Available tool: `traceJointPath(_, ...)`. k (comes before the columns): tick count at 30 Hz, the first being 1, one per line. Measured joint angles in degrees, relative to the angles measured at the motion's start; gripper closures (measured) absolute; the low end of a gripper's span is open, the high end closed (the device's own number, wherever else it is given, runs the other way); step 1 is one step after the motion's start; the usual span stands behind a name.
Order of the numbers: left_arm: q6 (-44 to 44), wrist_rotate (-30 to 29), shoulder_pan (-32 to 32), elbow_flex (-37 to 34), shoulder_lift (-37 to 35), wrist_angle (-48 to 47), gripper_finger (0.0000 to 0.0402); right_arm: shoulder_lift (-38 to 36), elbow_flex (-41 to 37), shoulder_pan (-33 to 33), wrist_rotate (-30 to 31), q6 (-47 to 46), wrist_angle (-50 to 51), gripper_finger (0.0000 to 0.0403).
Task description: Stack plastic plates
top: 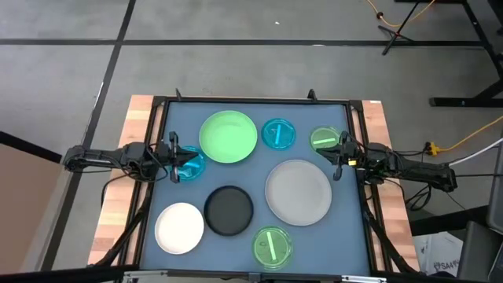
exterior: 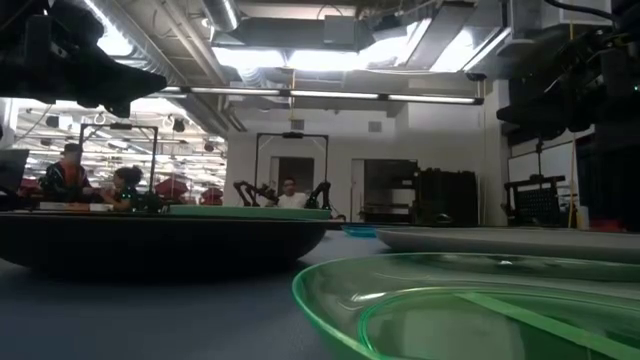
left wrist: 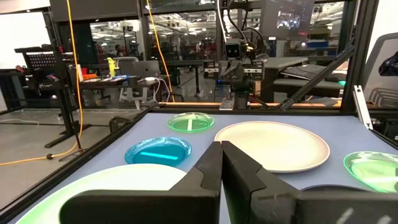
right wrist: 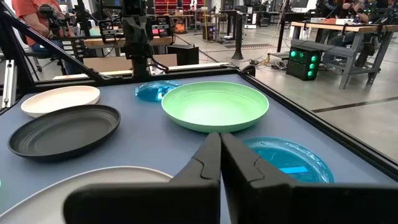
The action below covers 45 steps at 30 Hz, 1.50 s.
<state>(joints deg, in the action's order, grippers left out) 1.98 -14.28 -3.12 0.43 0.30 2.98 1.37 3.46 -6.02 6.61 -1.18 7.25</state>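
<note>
— What's the floor [top: 236,31] like around the table?
— Grey concrete crossed by dark seams, with an orange cable [top: 397,16] trailing by a black stand.
— And farther back?
— Workbenches [right wrist: 339,28], a laptop [left wrist: 144,67] on a desk, people [exterior: 70,170] seated (small, hard to make out), and bright ceiling lights [exterior: 330,60] among exposed pipes.

The small blue plate [right wrist: 287,160] just ahead of the right hand [right wrist: 220,140] is clear, glossy plastic. The green plate [right wrist: 215,106] beyond it looks smooth and satiny, the black plate [right wrist: 65,130] matt. The table [top: 355,238] has a smooth blue-grey top with bare wood edges.
</note>
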Motion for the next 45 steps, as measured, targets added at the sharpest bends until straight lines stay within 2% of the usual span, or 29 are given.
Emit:
traceJointPath(17,-0.08,-0.46,-0.02,0.0,0.02,0.98,0.0401,0.0,0.0,0.0,-0.11,0.0,-0.13,0.0402)
traceJointPath(21,-3.25,-2.89,-0.02,0.0,0.01,3.59,0.0401,0.0,0.0,0.0,-0.03,-0.01,-0.17,0.0402)
traceJointPath(27,-8.43,-9.89,0.0,0.0,0.0,7.24,0.0398,0.0,0.0,0.0,-0.13,-0.01,-0.2,0.0402)
traceJointPath(37,-15.31,-18.54,0.0,0.0,0.02,8.74,0.0315,-0.02,0.0,0.0,-0.15,-0.01,-0.24,0.0402)
traceJointPath(45,-15.39,-19.69,0.0,0.0,0.0,8.72,0.0264,0.0,0.0,0.0,-0.15,0.0,-0.24,0.0402)
